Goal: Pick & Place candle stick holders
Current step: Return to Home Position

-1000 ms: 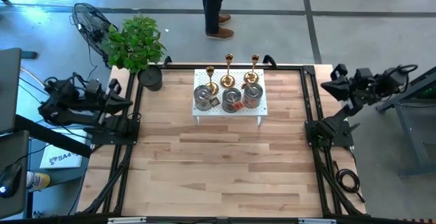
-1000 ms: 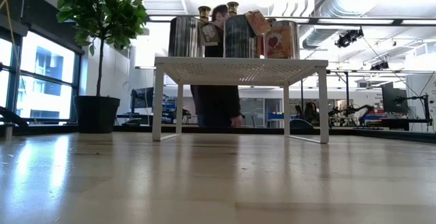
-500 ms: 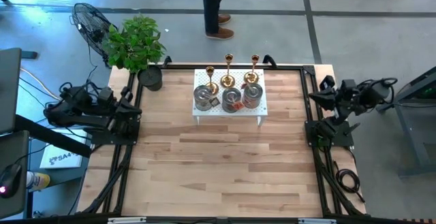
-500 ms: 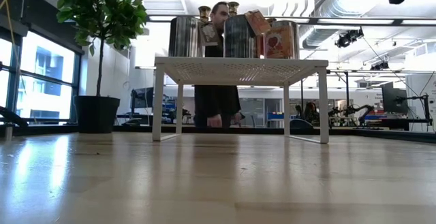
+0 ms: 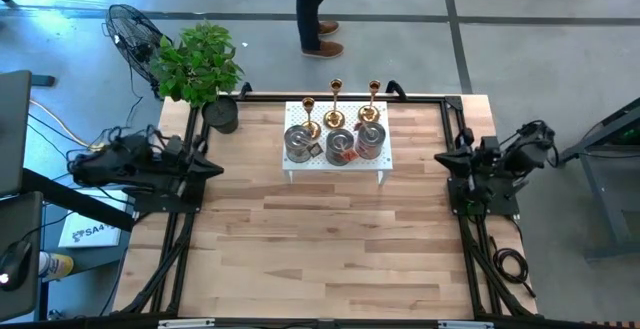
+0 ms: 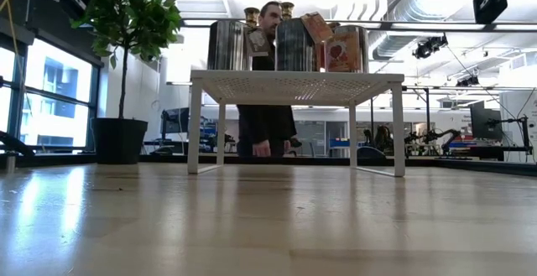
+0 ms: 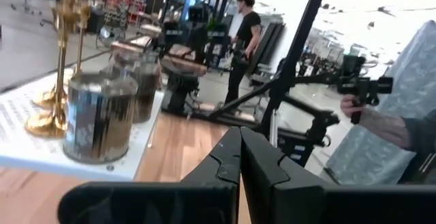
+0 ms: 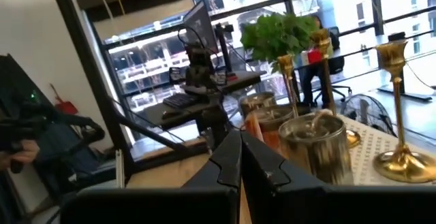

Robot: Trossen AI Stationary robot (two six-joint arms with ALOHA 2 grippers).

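So, starting on the left: my left gripper point(image 5: 207, 166) hangs over the left edge of the table point(image 5: 320, 254), pointing inward. In the left wrist view its fingers point(image 7: 228, 159) are pressed flat together with nothing between them. At the far left corner there's the black plant pot point(image 5: 222, 116) with its leafy plant, and a fan point(image 5: 130, 31) on the floor beside it.

In the middle, at the far edge, stands the little white shelf point(image 5: 340, 171), and all six pieces are on top of it. The three gold candle stick holders point(image 5: 335, 104) are in a row along the far side. The three silver cylinders point(image 5: 340, 147) are in a row on the near side, close together. A person point(image 5: 318, 9) stands on the floor beyond the shelf.

Over on the right, my right gripper point(image 5: 447, 159) sits above the table's right edge, aimed inward too, fingers point(image 8: 228, 163) closed tight on nothing. Both claws are well apart from the shelf.
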